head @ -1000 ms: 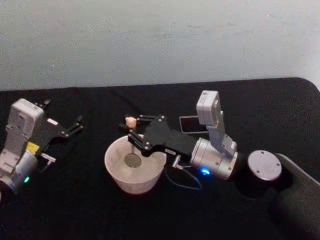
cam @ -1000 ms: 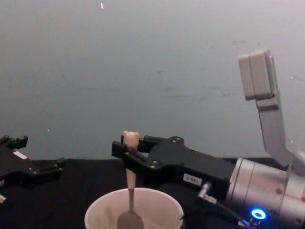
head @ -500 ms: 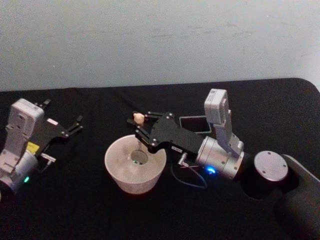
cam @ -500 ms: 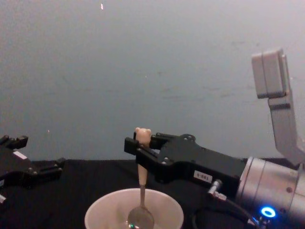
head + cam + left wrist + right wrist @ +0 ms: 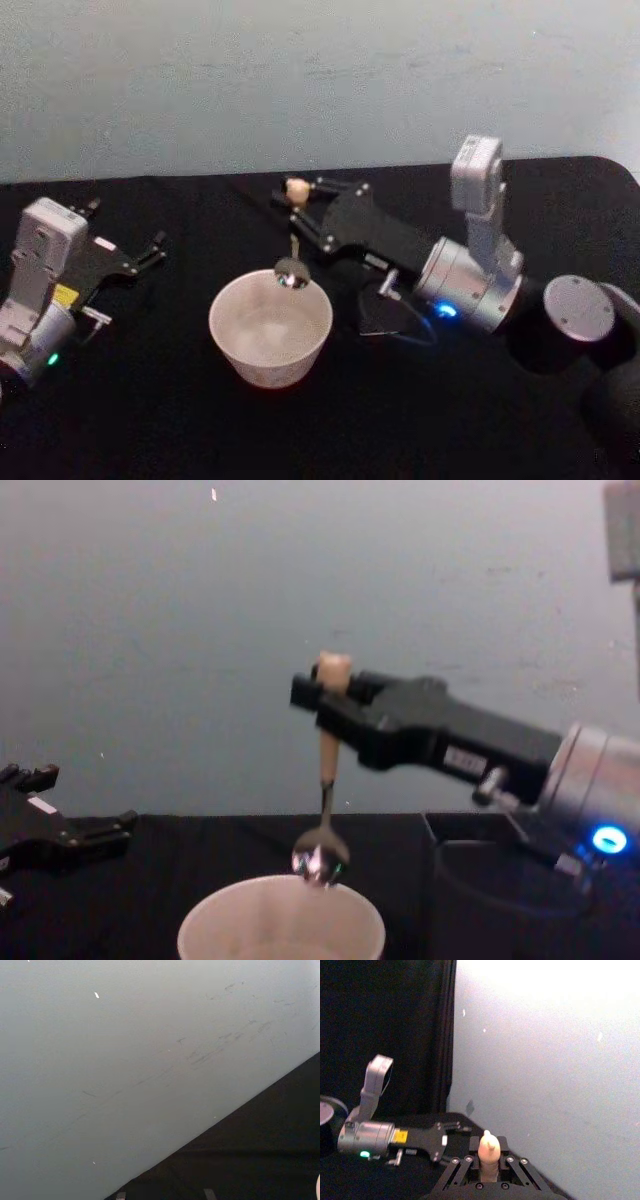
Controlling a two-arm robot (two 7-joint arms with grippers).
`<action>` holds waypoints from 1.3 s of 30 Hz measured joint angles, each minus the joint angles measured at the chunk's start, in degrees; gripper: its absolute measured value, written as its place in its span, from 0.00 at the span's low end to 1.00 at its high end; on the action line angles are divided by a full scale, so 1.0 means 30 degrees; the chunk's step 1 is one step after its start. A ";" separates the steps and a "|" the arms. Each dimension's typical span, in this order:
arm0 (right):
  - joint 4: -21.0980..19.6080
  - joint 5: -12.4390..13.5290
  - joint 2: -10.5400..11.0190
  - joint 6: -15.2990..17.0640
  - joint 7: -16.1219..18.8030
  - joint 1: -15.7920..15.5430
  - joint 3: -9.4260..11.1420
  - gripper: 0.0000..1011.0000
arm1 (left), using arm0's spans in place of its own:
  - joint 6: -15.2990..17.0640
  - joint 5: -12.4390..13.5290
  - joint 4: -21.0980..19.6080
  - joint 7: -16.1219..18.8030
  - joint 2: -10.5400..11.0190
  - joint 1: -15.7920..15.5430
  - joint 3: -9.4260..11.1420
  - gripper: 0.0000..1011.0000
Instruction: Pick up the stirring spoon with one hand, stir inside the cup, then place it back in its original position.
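Raised clear of the wide cream-white cup, the slim bear-topped stirring spoon hangs upright just above its rim, clamped in the black right gripper, which should carry it steadily to the dark grey square holder; left gripper idles agape, far left.

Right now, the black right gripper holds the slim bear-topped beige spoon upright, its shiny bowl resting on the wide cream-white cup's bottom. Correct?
No: the chest view shows the right gripper holding the spoon upright, bowl at the rim of the cup.
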 joint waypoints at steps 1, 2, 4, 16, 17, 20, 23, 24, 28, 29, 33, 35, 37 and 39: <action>-0.0456 0.0085 0.0192 0.0075 -0.0077 -0.0063 0.0157 0.21 | 0.0001 -0.0001 0.0000 0.0000 0.0000 0.0000 0.0000 0.99; -0.0676 0.0126 0.0292 0.0098 -0.0125 -0.0090 0.0240 0.21 | 0.0001 0.0000 0.0000 0.0000 -0.0001 0.0000 0.0000 0.99; -0.1071 0.0200 0.0476 0.0164 -0.0204 -0.0151 0.0374 0.21 | 0.0001 0.0000 0.0000 0.0000 0.0000 0.0000 -0.0001 0.99; -0.3028 0.0519 0.1920 0.0025 -0.0815 -0.0828 0.1649 0.21 | 0.0001 -0.0001 0.0000 0.0000 0.0000 0.0000 0.0000 0.99; -0.3119 0.0520 0.2008 0.0017 -0.0882 -0.0901 0.1739 0.21 | 0.0001 0.0000 0.0000 0.0000 -0.0001 0.0000 0.0000 0.99; -0.3480 0.0512 0.2370 -0.0003 -0.1160 -0.1239 0.2112 0.21 | 0.0000 0.0000 0.0001 0.0000 0.0000 0.0000 0.0000 0.99; -0.3757 0.0510 0.2649 -0.0020 -0.1345 -0.1558 0.2451 0.21 | 0.0000 0.0000 0.0000 0.0000 -0.0001 0.0001 0.0000 0.99; -0.3896 0.0509 0.2776 -0.0025 -0.1423 -0.1718 0.2601 0.21 | 0.0001 -0.0001 0.0001 0.0000 0.0000 0.0000 -0.0001 0.99; -0.4030 0.0482 0.2949 -0.0025 -0.1551 -0.2000 0.2827 0.21 | 0.0001 -0.0001 -0.0001 0.0000 0.0000 0.0000 0.0000 0.99; -0.4030 0.0467 0.2967 -0.0025 -0.1570 -0.2039 0.2855 0.21 | 0.0001 -0.0001 0.0000 0.0000 0.0000 0.0000 0.0000 0.99; -0.3856 0.0229 0.2944 -0.0025 -0.1670 -0.2161 0.2921 0.21 | 0.0001 0.0000 0.0000 0.0000 0.0000 0.0000 0.0000 0.99; -0.3688 0.0137 0.2866 -0.0040 -0.1717 -0.2158 0.2922 0.21 | 0.0001 -0.0001 -0.0001 0.0000 0.0000 0.0000 0.0000 0.99; -0.3441 0.0028 0.2697 -0.0087 -0.1772 -0.2100 0.2917 0.21 | 0.0001 -0.0001 0.0000 -0.0001 0.0000 0.0000 0.0000 0.99; -0.3251 -0.0024 0.2561 -0.0123 -0.1803 -0.2042 0.2911 0.21 | 0.0001 0.0000 0.0001 0.0000 0.0000 -0.0001 -0.0001 0.99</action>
